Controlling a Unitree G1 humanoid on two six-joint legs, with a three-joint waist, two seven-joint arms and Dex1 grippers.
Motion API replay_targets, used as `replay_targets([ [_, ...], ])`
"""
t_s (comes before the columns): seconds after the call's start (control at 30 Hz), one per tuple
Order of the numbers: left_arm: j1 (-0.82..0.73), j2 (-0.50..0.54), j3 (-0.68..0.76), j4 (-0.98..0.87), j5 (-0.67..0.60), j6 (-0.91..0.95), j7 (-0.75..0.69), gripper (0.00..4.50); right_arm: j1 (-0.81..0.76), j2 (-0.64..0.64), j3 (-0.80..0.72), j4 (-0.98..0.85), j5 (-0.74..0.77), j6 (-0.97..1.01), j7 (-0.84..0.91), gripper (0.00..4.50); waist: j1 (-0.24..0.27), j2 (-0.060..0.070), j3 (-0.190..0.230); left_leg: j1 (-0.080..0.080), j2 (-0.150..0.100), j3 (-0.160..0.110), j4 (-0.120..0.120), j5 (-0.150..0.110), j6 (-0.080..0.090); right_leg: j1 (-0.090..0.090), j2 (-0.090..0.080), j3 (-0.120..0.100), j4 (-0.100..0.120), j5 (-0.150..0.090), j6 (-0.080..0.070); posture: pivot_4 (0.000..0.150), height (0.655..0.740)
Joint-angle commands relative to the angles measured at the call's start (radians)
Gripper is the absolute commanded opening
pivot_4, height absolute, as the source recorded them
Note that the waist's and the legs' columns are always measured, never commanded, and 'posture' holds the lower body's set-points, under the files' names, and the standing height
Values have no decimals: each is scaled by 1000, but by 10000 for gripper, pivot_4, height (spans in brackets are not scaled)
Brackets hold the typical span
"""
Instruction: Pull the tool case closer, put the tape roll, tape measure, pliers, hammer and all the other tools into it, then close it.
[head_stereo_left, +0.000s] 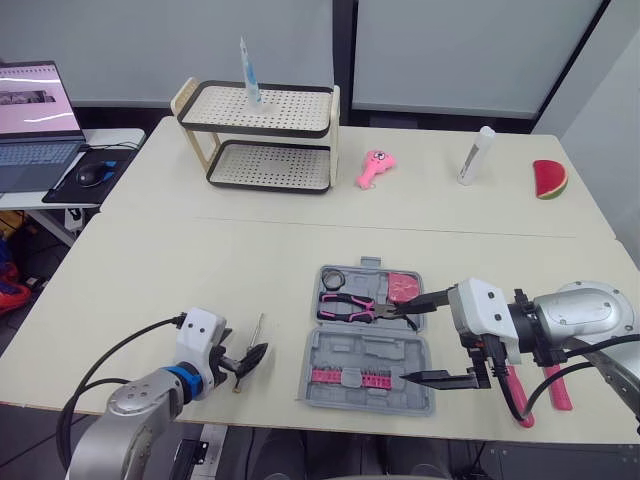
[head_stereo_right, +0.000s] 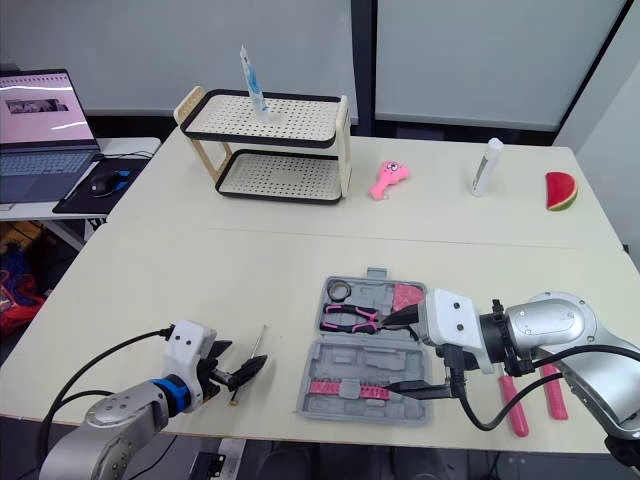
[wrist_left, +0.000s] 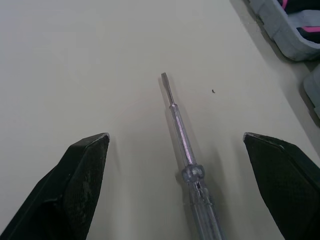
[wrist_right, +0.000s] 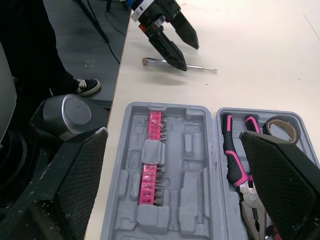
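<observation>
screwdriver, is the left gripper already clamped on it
No, the screwdriver lies flat on the table between the open fingers of the left gripper, touching neither.

- Left tool (head_stereo_left: 248, 357): fingers spread open, held low, pointing toward the robot's right.
- Right tool (head_stereo_left: 408, 343): fingers wide apart, pointing toward the robot's left.

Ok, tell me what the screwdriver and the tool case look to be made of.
The screwdriver: shaft looks like bare metal, with a bright glint along it and a flat tip; the handle seems clear plastic, since the table colour shows through it. The tool case: most likely moulded grey plastic with a matte finish, judging by its rounded shaped recesses and dull, even surface.
</observation>
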Motion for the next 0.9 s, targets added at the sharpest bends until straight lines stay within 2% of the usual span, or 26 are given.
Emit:
replay_targets([
  [0.03,13,-15,-9,-52,18,40,55,44640,-11,-7,-7,-13,-3,-8,10,45000,0,0,0,0,0,0,0,0,0,0,0,0,0,0,0,1500,7350],
  [0.13,23,-18,-37,-46,38,44,71,44640,-12,-9,-8,-11,-3,-10,17,45000,0,0,0,0,0,0,0,0,0,0,0,0,0,0,0,1500,7350],
  [0.23,27,-21,-67,-30,55,53,84,38994,-16,-9,-8,-8,-2,-9,21,45000,0,0,0,0,0,0,0,0,0,0,0,0,0,0,0,1500,7350],
  [0.47,63,-31,-106,-44,68,87,101,17872,-19,-13,-17,-3,1,-5,32,45000,0,1,-1,1,0,1,0,0,0,1,0,1,-1,0,0,1500,7350],
  [0.63,86,-40,-83,-46,61,92,105,3095,-27,-12,-16,0,1,-2,30,45000,0,3,-2,1,0,1,0,0,0,1,0,1,-1,0,0,1500,7350],
  [0.67,87,-37,-73,-42,60,82,101,1345,-28,-11,-16,1,1,-2,30,45000,0,3,-2,1,0,1,0,0,0,1,0,1,-1,0,0,1500,7350],
  [0.8,79,-1,-12,-21,49,-2,39,1356,-32,-7,-14,1,-1,-3,25,45000,-1,3,-2,2,0,1,-1,0,0,1,0,1,-1,0,0,1500,7350],
  [0.9,62,93,1,-2,59,-182,-106,1355,-30,-8,-23,-2,0,-1,17,45000,-1,1,-1,1,0,1,-1,0,0,0,0,1,-1,0,-1,1500,7350],
])
